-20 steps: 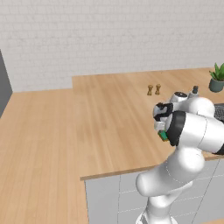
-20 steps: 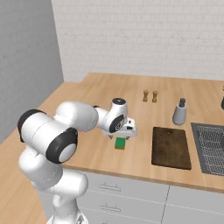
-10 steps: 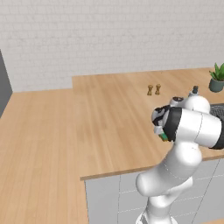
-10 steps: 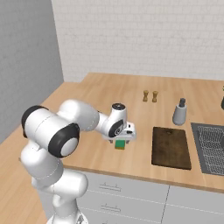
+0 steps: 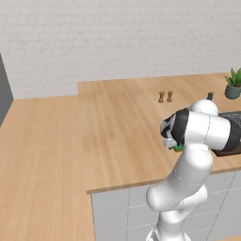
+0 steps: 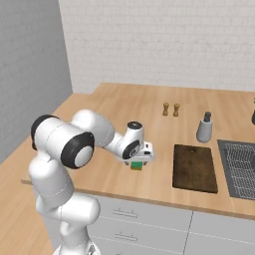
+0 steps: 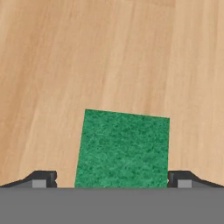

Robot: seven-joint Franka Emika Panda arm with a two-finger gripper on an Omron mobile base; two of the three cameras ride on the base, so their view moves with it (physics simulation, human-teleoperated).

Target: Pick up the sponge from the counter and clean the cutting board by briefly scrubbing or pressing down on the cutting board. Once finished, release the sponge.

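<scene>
The sponge is a small green block lying flat on the light-wood counter, near its front edge. My gripper hangs straight above it and is open, one fingertip on each side of the sponge. The right tip is about level with the sponge's edge, and the left tip stands a little clear of it. In the right base view the gripper sits just over the sponge. The dark brown cutting board lies to the right of it, apart from both. A green sliver of the sponge peeks out beside my forearm.
Two small wooden shakers stand farther back on the counter. A grey bottle stands just behind the board. A dark gridded sink lies right of the board. A potted plant is at the far right.
The hand has dropped slightly toward the sponge. The sponge and the board have not moved.
</scene>
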